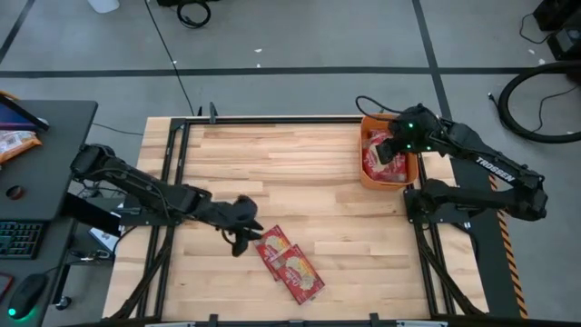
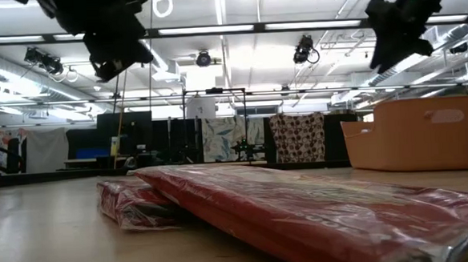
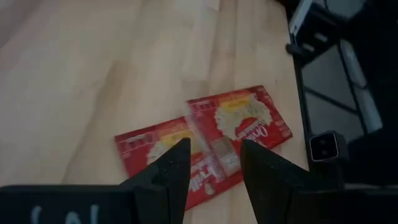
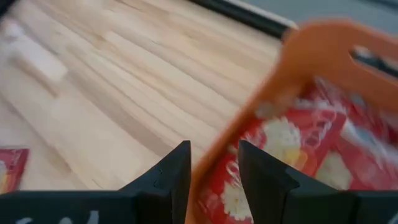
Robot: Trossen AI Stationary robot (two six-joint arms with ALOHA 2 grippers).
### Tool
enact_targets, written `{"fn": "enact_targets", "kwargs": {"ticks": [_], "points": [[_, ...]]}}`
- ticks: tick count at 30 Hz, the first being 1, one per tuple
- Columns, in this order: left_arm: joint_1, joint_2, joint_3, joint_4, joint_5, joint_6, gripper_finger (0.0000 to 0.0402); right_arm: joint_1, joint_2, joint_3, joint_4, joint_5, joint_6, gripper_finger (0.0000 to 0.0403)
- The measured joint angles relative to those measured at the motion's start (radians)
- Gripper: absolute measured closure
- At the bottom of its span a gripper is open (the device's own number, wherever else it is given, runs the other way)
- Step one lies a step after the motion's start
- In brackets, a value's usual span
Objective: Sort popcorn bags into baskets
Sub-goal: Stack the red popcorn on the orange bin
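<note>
Two red popcorn bags, lettering unreadable

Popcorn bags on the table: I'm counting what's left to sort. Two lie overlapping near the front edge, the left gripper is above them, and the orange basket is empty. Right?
Not quite. The orange basket is not empty: the high view shows red packets inside it. The rest holds: two popcorn bags overlap near the front edge, with the left gripper above them, open.
</note>
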Motion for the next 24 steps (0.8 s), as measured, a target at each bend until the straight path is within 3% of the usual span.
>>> {"fn": "enact_targets", "kwargs": {"ticks": [6, 14, 19, 24], "points": [[-0.08, 0.181, 0.124, -0.01, 0.0, 0.173, 0.0257, 0.109, 0.0, 0.0, 0.118, 0.03, -0.049, 0.0266], [-0.195, 0.461, 0.403, -0.095, -0.07, 0.438, 0.0257, 0.194, 0.0, 0.0, 0.141, -0.064, -0.1, 0.0266], [-0.244, 0.62, 0.585, -0.189, -0.064, 0.516, 0.0257, 0.259, 0.0, 0.0, 0.142, -0.089, -0.177, 0.0266], [-0.259, 0.74, 0.694, -0.289, -0.067, 0.472, 0.0237, 0.314, -0.001, 0.0, 0.145, -0.092, -0.183, 0.0266]]}}
